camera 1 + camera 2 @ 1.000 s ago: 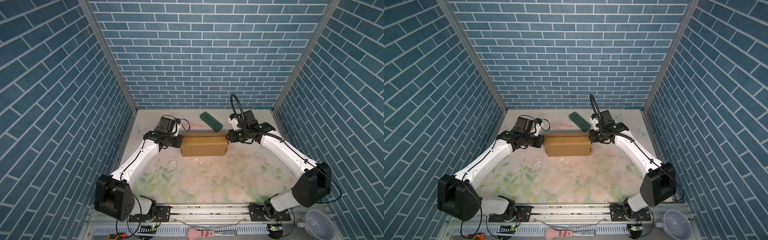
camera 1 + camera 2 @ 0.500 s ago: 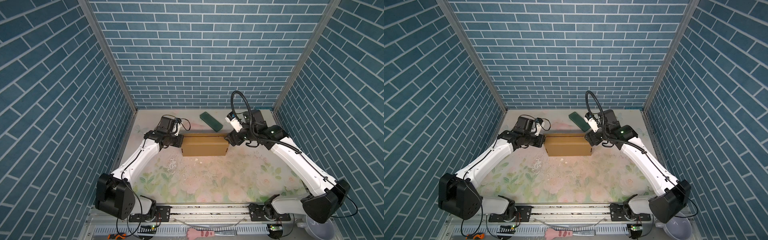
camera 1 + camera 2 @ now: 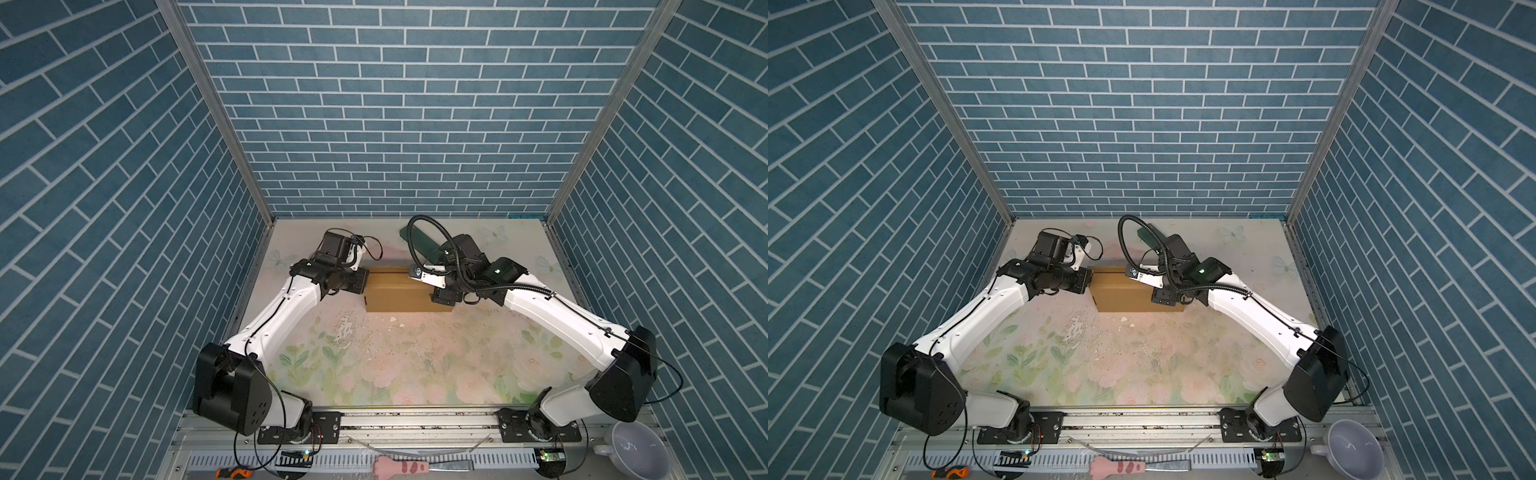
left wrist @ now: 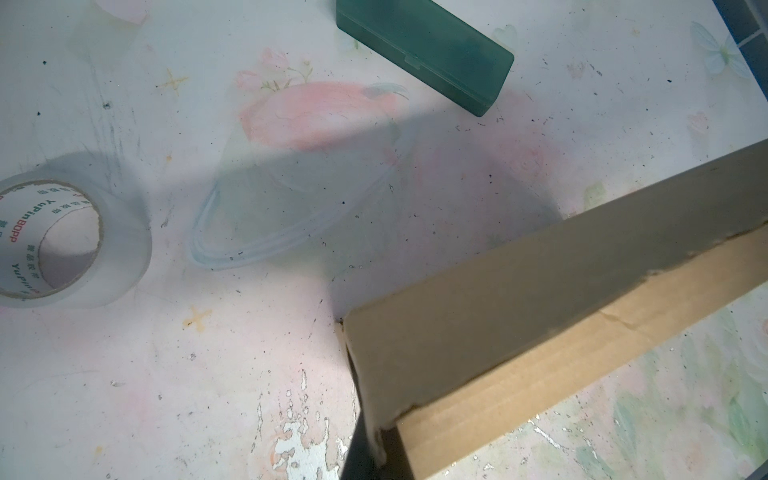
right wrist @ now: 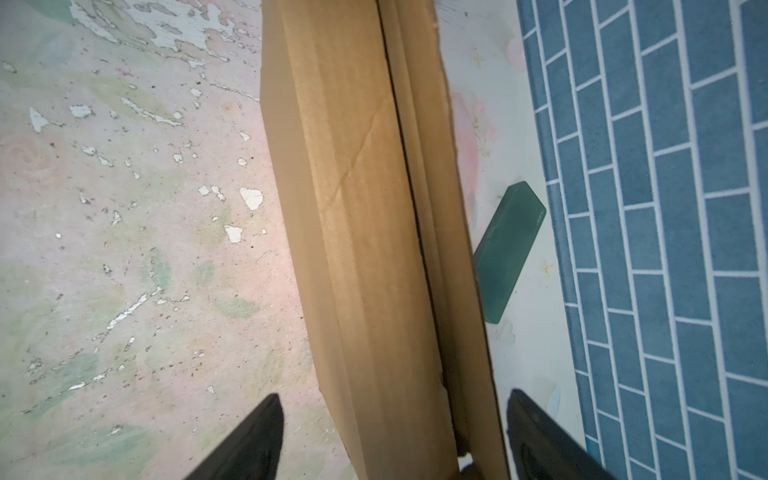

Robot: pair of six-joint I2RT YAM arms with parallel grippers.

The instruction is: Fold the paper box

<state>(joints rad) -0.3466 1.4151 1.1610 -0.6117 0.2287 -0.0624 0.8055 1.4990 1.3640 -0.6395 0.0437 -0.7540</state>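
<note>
The paper box [image 3: 399, 293] lies folded up toward the back of the tabletop [image 3: 415, 365], near the green case [image 4: 424, 54]. My left hand [image 3: 360, 279], closed, pinches the cardboard at its left end, holding it, forearm low. My right hand [image 5: 391, 415] reaches over the right end, angled down, spread wide astride it, gripping nothing

**Where the cams look**

Both top views: cams hang high up, far from the paper box [image 3: 397, 293], on its front side. They look down & fwd, show almost the same whole table [image 3: 415, 365]. Left wrist cam: very close by the box's left end, looks over it to the green case [image 4: 428, 50] behind the box. Right wrist cam: close above the box's right end, looks along it. All 4 views share box & green case.
</note>
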